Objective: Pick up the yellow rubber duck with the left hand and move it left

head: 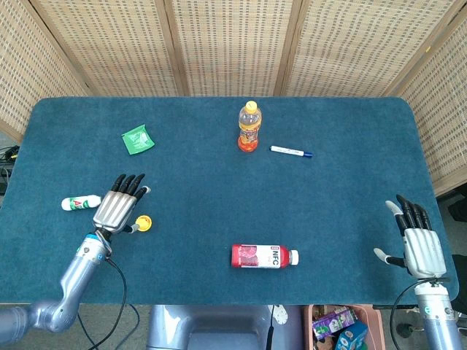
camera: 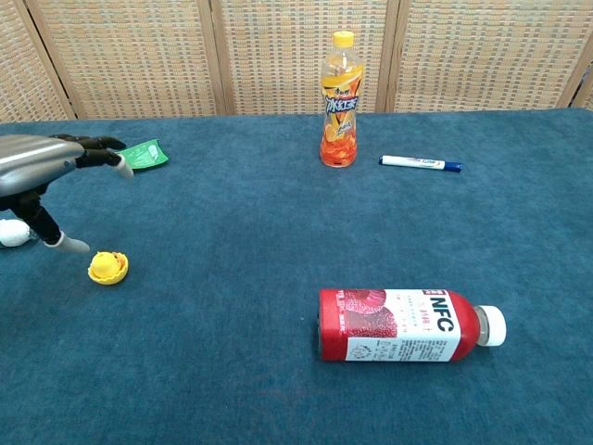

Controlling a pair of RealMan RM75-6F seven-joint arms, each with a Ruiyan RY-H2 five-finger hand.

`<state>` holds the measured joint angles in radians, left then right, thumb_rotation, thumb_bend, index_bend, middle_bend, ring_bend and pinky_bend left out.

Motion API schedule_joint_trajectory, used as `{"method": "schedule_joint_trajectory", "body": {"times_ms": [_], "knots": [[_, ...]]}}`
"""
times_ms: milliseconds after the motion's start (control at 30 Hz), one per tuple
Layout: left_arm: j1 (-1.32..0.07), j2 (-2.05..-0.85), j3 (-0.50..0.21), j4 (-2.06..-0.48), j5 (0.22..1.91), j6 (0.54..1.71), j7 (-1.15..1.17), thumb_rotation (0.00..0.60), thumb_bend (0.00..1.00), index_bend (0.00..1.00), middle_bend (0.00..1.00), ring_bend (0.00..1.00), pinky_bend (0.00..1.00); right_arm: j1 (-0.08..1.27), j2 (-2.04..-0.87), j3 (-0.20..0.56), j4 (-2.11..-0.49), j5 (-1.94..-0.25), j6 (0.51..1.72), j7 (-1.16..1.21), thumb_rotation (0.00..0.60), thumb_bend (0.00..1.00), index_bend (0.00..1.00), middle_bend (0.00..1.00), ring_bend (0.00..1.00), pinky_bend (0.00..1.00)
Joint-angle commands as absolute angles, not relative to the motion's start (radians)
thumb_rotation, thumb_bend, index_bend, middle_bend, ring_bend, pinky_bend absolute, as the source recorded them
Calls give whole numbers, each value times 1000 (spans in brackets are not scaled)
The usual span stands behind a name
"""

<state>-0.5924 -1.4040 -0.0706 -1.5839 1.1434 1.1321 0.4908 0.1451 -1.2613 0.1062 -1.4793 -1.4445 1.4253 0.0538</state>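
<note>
The counter (head: 350, 211) is covered in a dark teal, short-pile fabric, with woven wicker screens behind its far edge.

The yellow rubber duck (camera: 107, 268) lies on the fabric at the near left, a small rounded shape with an orange patch; in the head view the duck (head: 144, 223) sits just right of the left hand. Nothing holds it.

The left hand (head: 118, 207) has a silver metal back and dark fingers (camera: 93, 146). The fingers are spread and extended, holding nothing. In the chest view the left hand (camera: 42, 167) is raised above the fabric, with its thumb tip pointing down just left of the duck and apart from it.

The right hand (head: 419, 244) is raised above the near right edge of the counter, its fingers straight and apart, holding nothing.

Other items:
- A small white bottle (head: 80, 203) lies on its side just left of the left hand.
- A flat green packet (head: 137, 138) lies at the far left.
- An orange drink bottle (camera: 339, 100) with a yellow cap stands upright at the far centre.
- A white marker (camera: 420, 163) with a blue cap lies just right of it.
- A red-labelled juice bottle (camera: 402, 325) with a white cap lies on its side at the near centre.
</note>
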Motion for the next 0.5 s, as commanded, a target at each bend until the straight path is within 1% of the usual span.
{"method": "schedule_joint_trajectory", "body": {"times_ms": [33,67,100,233,300,367,500], "knots": [[-438,-1328,17,-1660,1292,1364,461,600,152,127,0,0,0,143,-1254,99,-1492,-1457,1429,57,600,0,0,0,0,0],[-395,-1319,47,-1657,1323,1417,453,600,150,112,0,0,0,143,-1251,95,-1497,-1465,1431,55,600,0,0,0,0,0],[-368,-1315,60,-1653,1333,1446,443,600,148,97,0,0,0,142,-1249,92,-1501,-1471,1433,51,600,0,0,0,0,0],[-297,-1302,92,-1646,1349,1504,398,600,127,9,0,0,0,141,-1244,83,-1515,-1498,1446,45,600,0,0,0,0,0],[-241,-1288,121,-1644,1364,1550,365,600,114,0,0,0,0,142,-1238,72,-1523,-1531,1457,34,600,0,0,0,0,0],[-207,-1292,133,-1630,1395,1589,359,600,100,0,0,0,0,142,-1238,65,-1529,-1545,1462,25,600,0,0,0,0,0],[-173,-1303,133,-1618,1425,1617,353,600,92,0,0,0,0,143,-1239,61,-1536,-1550,1460,10,600,0,0,0,0,0]]}}
